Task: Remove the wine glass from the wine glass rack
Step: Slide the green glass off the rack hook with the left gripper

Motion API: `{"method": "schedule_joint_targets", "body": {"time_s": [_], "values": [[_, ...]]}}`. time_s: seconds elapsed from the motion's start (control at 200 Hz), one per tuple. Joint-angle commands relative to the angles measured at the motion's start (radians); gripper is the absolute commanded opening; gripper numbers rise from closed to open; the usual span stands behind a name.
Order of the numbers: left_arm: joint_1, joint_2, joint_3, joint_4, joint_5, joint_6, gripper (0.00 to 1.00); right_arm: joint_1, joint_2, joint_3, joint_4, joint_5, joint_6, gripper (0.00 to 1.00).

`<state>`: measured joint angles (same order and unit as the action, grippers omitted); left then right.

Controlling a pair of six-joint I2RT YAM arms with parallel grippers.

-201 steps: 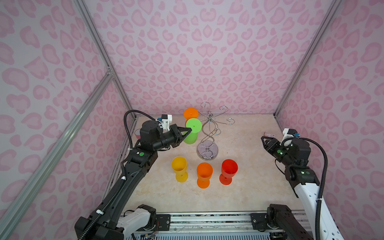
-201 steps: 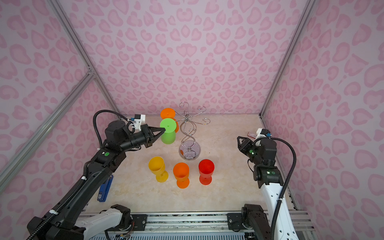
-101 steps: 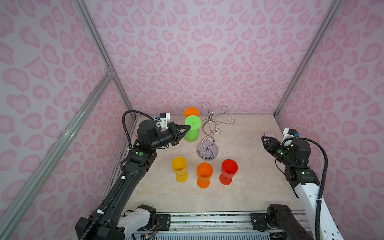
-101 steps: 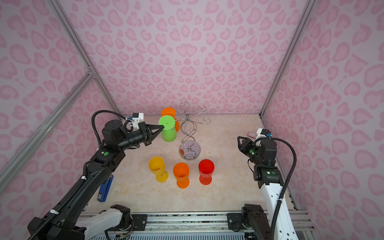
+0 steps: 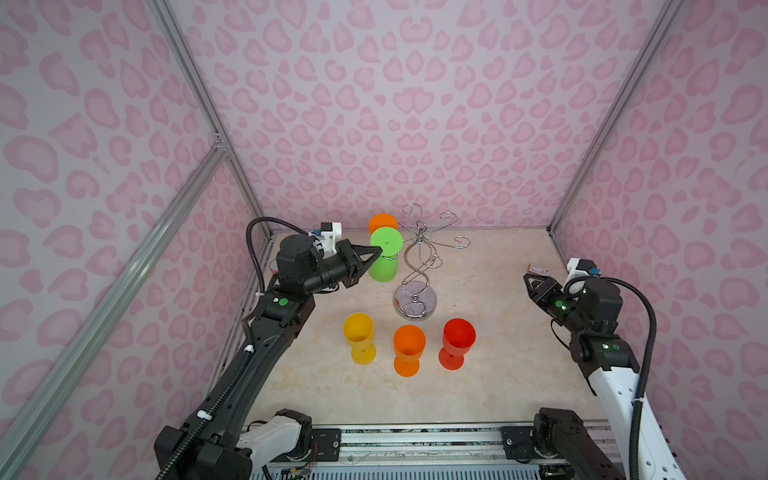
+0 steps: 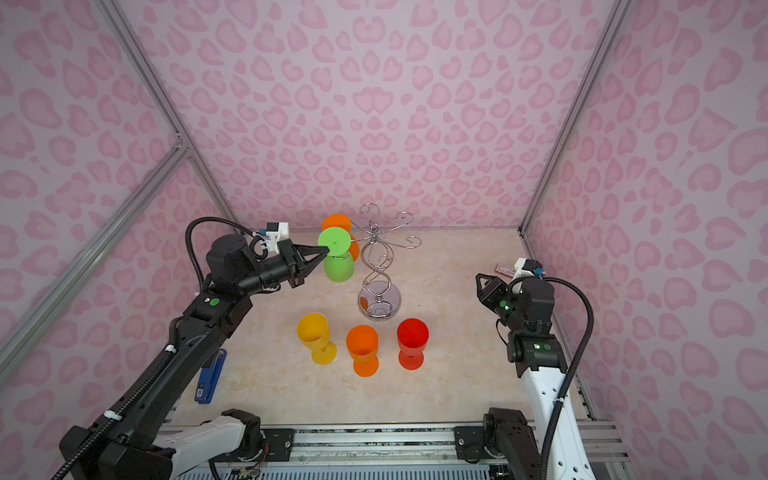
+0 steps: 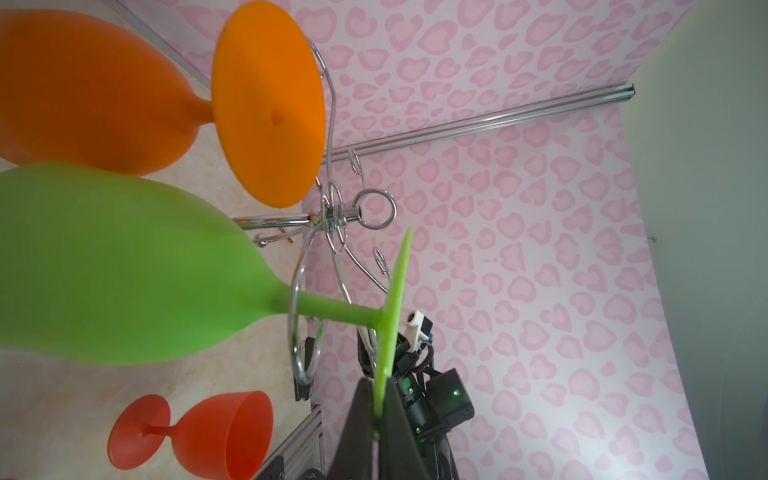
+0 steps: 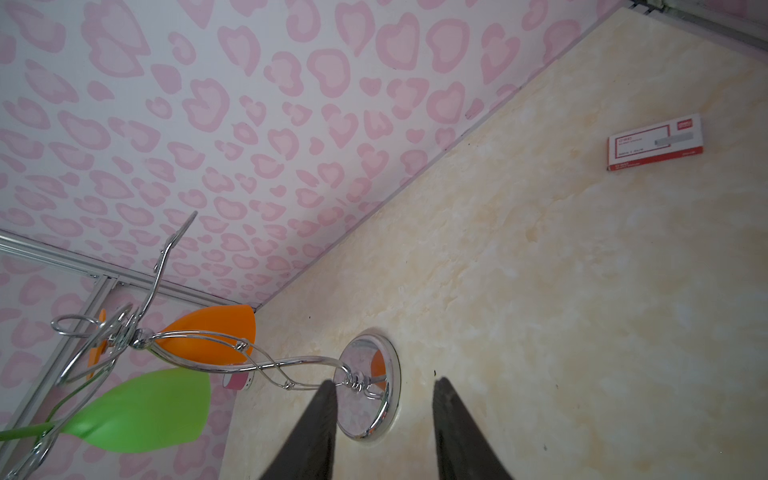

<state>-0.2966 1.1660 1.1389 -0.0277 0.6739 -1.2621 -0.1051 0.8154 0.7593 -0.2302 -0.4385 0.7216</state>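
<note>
The left gripper (image 7: pixel 380 401) is pinched tight on the round foot of the green wine glass (image 5: pixel 383 272). That glass is held upside down with its stem in a hook of the shiny rack (image 5: pixel 417 272), beside an orange glass (image 5: pixel 382 222). The right gripper (image 8: pixel 385 381) is partly open, holds nothing, and sits well apart from the rack.

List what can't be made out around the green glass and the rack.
- Green glass stem: both top views, mostly covered by its own foot.
- Its bowl rim: left wrist view, blurred and cut off by the edge.
- Box print: right wrist view, too small.
- Hanging orange glass: both top views, mostly behind the green glass.
</note>
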Motion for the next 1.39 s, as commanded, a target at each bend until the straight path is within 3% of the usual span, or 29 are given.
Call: {"method": "schedule_joint_targets", "body": {"time_s": [0.0, 0.78, 1.39], "values": [[0.0, 0.015, 0.02, 0.057, 0.013, 0.004, 0.02, -0.002, -0.004, -0.008, 0.025, -0.011, -0.002, 0.39], [-0.086, 0.051, 0.048, 0.075, 0.0, 0.004, 0.02, -0.018, -0.007, -0.015, 0.026, -0.02, -0.001, 0.39], [-0.093, 0.071, 0.06, 0.043, -0.003, 0.018, 0.02, -0.025, -0.012, -0.014, 0.025, -0.03, 0.002, 0.39]]}}
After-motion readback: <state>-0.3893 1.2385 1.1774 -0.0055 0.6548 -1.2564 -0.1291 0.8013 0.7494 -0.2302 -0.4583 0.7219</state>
